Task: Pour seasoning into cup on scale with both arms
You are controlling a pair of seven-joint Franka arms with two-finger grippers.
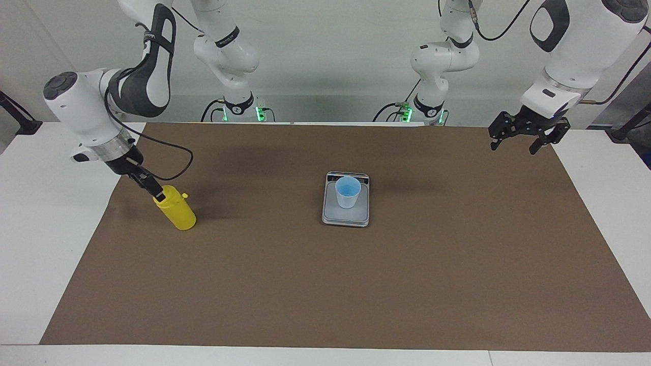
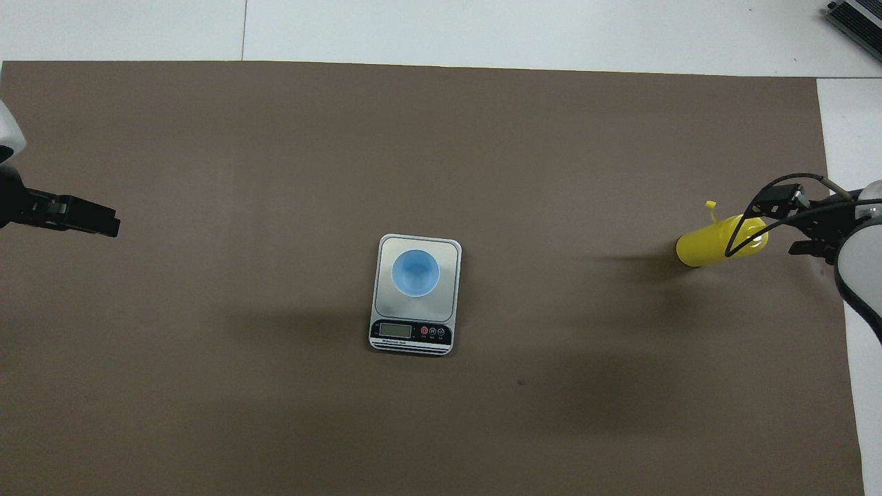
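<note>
The yellow seasoning bottle (image 1: 178, 211) stands upright at the right arm's end of the brown mat. My right gripper (image 1: 156, 192) is open at the bottle's top. The bottle also shows in the overhead view (image 2: 716, 246), with the right gripper (image 2: 775, 224) at its upper end. The light blue cup (image 1: 348, 192) stands upright on the scale (image 1: 346, 217) at the mat's middle, and both show from overhead: cup (image 2: 415, 273), scale (image 2: 412, 333). My left gripper (image 1: 516, 145) hangs open and empty above the mat's edge at the left arm's end (image 2: 107, 225).
A brown mat (image 1: 325, 284) covers most of the white table (image 1: 30, 254). The scale's dark display strip faces the robots. A dark cable loops from the right wrist over the mat near the bottle (image 1: 178, 152).
</note>
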